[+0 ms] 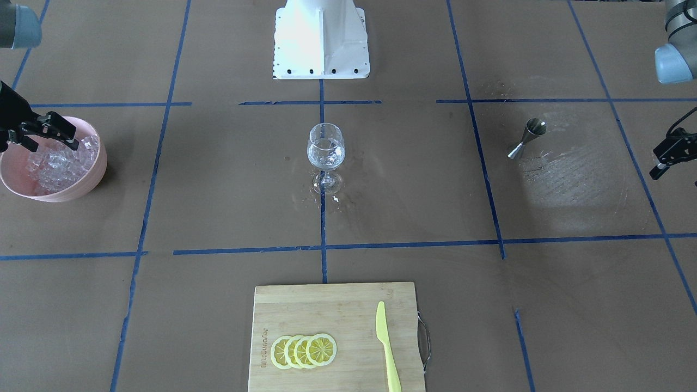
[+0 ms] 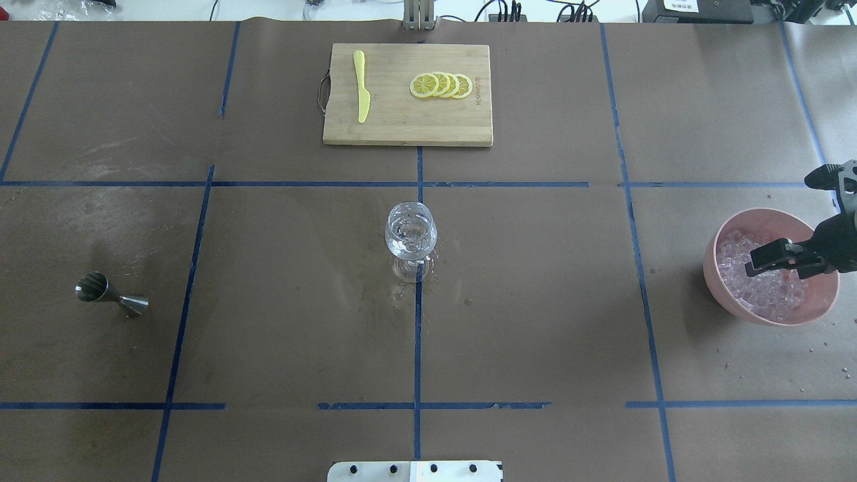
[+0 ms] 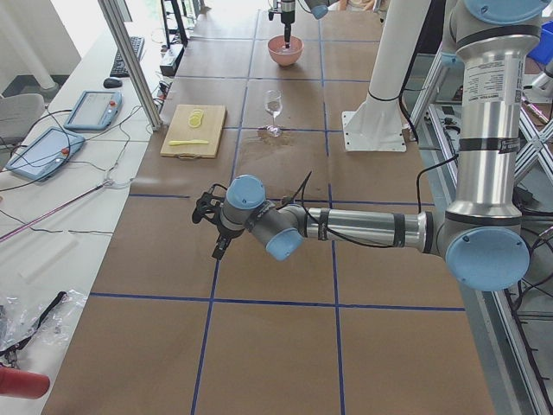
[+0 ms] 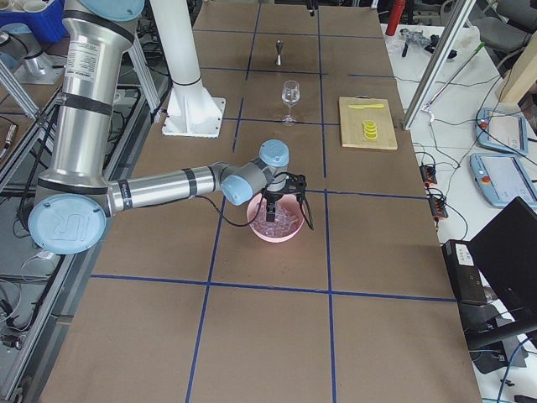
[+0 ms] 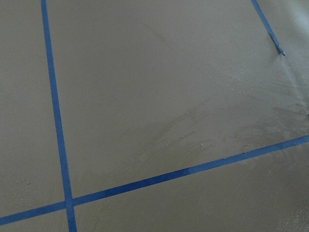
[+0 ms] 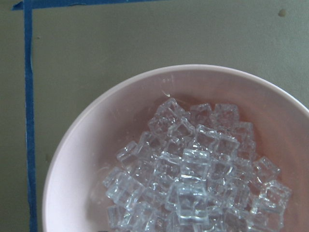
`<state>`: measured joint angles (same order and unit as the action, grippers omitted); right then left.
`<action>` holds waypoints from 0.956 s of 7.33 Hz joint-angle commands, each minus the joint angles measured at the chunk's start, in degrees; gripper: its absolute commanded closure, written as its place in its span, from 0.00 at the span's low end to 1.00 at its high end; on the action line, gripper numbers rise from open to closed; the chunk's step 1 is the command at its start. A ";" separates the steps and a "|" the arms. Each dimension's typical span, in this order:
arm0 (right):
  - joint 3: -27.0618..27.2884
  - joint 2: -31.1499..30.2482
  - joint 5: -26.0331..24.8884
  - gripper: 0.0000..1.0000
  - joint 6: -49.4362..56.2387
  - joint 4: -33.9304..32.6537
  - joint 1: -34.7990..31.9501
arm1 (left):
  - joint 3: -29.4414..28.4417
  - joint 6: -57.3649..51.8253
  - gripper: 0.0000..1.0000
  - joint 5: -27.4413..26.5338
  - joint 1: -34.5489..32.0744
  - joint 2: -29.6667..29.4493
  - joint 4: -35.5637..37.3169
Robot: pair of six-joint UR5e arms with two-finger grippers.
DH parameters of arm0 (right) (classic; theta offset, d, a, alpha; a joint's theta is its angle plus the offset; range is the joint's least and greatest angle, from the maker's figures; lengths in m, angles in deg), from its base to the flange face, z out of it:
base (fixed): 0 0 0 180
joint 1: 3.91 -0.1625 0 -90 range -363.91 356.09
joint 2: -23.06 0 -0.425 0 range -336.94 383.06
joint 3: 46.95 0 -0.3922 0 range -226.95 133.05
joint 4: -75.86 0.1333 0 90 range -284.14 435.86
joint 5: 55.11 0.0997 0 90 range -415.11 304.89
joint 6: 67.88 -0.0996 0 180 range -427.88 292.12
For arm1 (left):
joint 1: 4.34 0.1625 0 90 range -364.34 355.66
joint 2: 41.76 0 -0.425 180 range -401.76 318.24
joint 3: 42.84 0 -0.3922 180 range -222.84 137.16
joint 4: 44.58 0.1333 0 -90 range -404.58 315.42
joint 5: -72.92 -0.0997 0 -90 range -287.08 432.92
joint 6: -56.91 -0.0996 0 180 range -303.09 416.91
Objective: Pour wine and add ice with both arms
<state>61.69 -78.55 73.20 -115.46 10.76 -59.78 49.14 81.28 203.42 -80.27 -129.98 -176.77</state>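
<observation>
A stemmed wine glass (image 1: 325, 149) stands at the table's middle with a little clear wine (image 2: 410, 232) in it. A pink bowl (image 2: 711, 268) holds a heap of clear ice cubes (image 6: 193, 169). My right gripper (image 2: 751, 264) hangs just above the ice, over the bowl, and looks open and empty; it also shows in the front view (image 1: 73, 140). My left gripper (image 1: 660, 166) is at the table's edge, away from a steel jigger (image 1: 525, 139) that stands upright. It is open. Neither wrist view shows any fingers.
A wooden cutting board (image 2: 408, 127) at the far side carries lemon slices (image 2: 442, 85) and a yellow knife (image 2: 361, 94). Wet patches lie around the glass foot (image 2: 412, 274) and near the jigger. The white robot base (image 1: 321, 38) is behind the glass.
</observation>
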 commanded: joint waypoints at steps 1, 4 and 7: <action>-1.76 0.45 -0.96 0.15 -0.23 0.24 0.14 | 0.57 0.06 0.00 -0.07 0.00 0.15 -0.01; -2.12 0.80 -1.13 0.61 -0.32 0.15 0.14 | 0.92 0.06 0.00 -0.25 -0.09 0.24 -0.18; -1.86 0.89 -0.78 1.00 0.21 0.24 0.14 | 2.33 -0.02 0.00 -0.42 -0.18 2.08 -1.31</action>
<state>59.63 -77.70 72.24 -115.59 10.93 -59.64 51.08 81.27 203.10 -80.40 -128.68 -177.21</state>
